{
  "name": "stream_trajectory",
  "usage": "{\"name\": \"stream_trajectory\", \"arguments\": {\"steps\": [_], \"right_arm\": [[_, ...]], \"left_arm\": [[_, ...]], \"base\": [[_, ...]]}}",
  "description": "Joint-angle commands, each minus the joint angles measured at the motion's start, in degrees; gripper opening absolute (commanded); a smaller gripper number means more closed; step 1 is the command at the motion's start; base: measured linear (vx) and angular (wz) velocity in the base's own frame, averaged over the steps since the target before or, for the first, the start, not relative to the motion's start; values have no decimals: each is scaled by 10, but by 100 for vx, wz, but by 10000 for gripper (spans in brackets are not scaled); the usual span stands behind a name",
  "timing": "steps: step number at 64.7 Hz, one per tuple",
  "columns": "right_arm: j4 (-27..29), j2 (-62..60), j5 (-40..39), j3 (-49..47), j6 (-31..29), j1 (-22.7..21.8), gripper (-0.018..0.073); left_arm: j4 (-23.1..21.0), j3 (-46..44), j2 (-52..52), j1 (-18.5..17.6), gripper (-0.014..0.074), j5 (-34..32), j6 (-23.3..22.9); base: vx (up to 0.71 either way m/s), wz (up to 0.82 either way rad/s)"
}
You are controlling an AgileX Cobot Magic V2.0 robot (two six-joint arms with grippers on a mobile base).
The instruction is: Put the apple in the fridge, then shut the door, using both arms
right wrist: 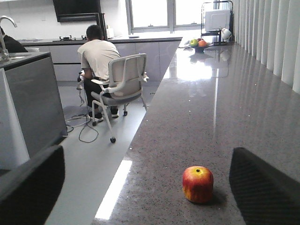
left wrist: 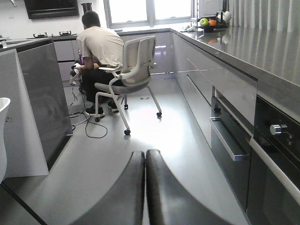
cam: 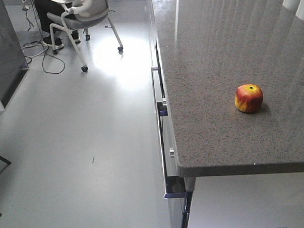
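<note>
A small red apple [cam: 248,98] with yellow patches and a dark stem dimple stands upright on the speckled grey countertop [cam: 215,50], near its front right. The right wrist view shows the apple [right wrist: 198,183] ahead of my right gripper [right wrist: 146,159]. That gripper is wide open, and the apple sits apart from both fingers, closer to the right finger [right wrist: 262,187]. My left gripper [left wrist: 145,153] is shut with nothing in it and hangs over the floor beside the counter's drawers. No gripper appears in the front view. The fridge and its door are out of view.
A person sits just beyond an empty wheeled office chair [left wrist: 133,70] down the aisle, with cables [cam: 46,58] on the floor. A dark grey island [left wrist: 40,93] stands at left. Drawer handles [cam: 163,144] and an oven [left wrist: 276,154] line the counter front. A fruit bowl [right wrist: 197,44] sits at the counter's far end.
</note>
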Motion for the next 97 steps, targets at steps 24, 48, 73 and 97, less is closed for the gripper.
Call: {"name": "stream_trajectory", "arguments": {"steps": [24, 48, 73, 97], "right_arm": [[-21, 258, -19, -237, -24, 0, 689], [-48, 507, -13, -380, 23, 0, 671], [-129, 646, -9, -430, 118, 0, 659], [-188, 729, -17, -430, 170, 0, 650]], "left_arm": [[-5, -10, -8, -2, -6, -43, -2], [-5, -10, -8, -2, -6, -43, -2], [-5, -10, -8, -2, -6, -43, -2], [-5, -10, -8, -2, -6, -43, -2]], "base": [[0, 0], [0, 0], [0, 0], [0, 0]]}}
